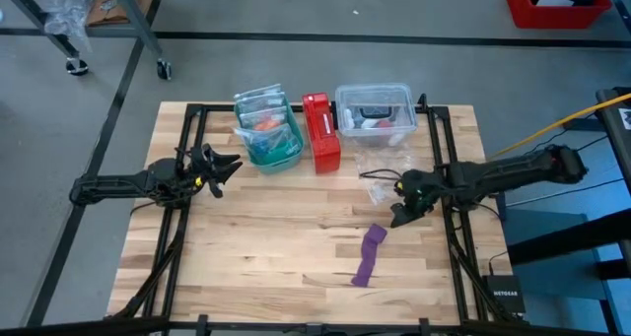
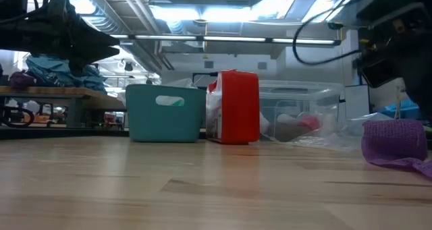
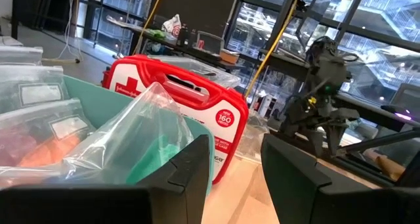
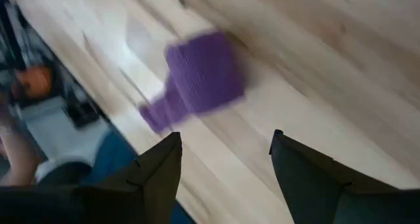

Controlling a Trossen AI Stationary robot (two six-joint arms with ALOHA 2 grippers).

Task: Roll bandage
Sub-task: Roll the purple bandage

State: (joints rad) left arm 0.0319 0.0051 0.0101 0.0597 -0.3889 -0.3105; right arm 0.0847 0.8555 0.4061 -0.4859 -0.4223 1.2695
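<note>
Bandage (image 1: pixel 370 252) lies on tabletop (image 1: pixel 256 247), partly rolled, long axis roughly 1–7 o'clock. Right end effector (image 1: pixel 402 210), spread, empty, hovers just beside at its 1 o'clock; left end effector (image 1: pixel 222 170), spread, empty, well apart.

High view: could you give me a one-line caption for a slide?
Right pincer hangs open above a partly rolled purple bandage; left pincer waits beside the teal bin.

"160" in round badge on red first-aid box (image 3: pixel 190 112); "NETGEAR" on black device (image 1: pixel 504 294) at table corner.
</note>
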